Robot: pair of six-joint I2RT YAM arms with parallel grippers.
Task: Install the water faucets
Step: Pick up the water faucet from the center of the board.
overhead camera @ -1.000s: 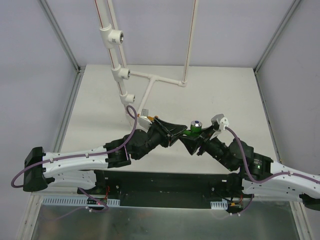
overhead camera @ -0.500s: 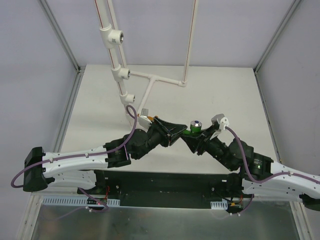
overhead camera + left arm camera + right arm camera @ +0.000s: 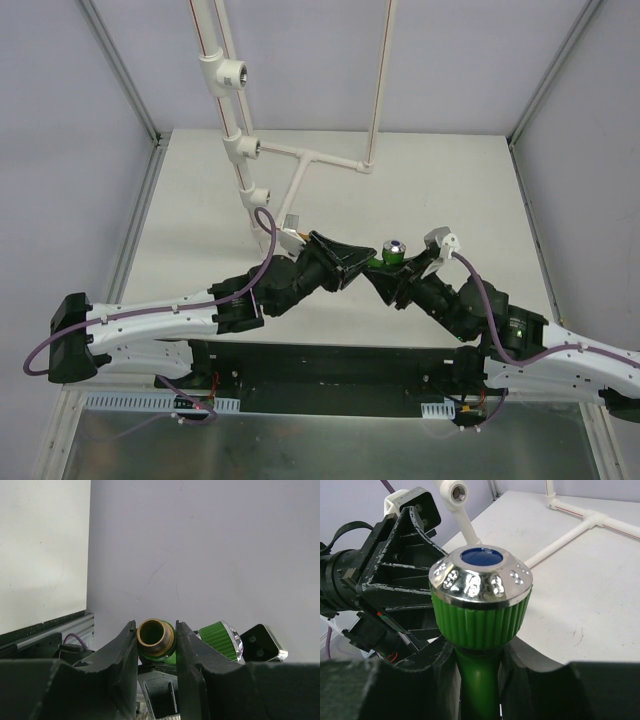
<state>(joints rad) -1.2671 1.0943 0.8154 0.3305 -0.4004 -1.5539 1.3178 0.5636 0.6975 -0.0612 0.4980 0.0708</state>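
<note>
Pale tabletop (image 3: pixel 460 190) lies below the green plastic faucet (image 3: pixel 388 258), so a slip would drop it: with two grips on one small part, any pull out of step could twist it loose, and a tilted thread may cross in the white pipe fitting (image 3: pixel 258 194). The faucet hangs in the air between the arms, the left claw (image 3: pixel 156 630) clamped on its brass threaded end (image 3: pixel 155 636), the right claw (image 3: pixel 479 672) pressed shut on the green stem (image 3: pixel 479 685) just under the silver-capped knob (image 3: pixel 480 587).
</note>
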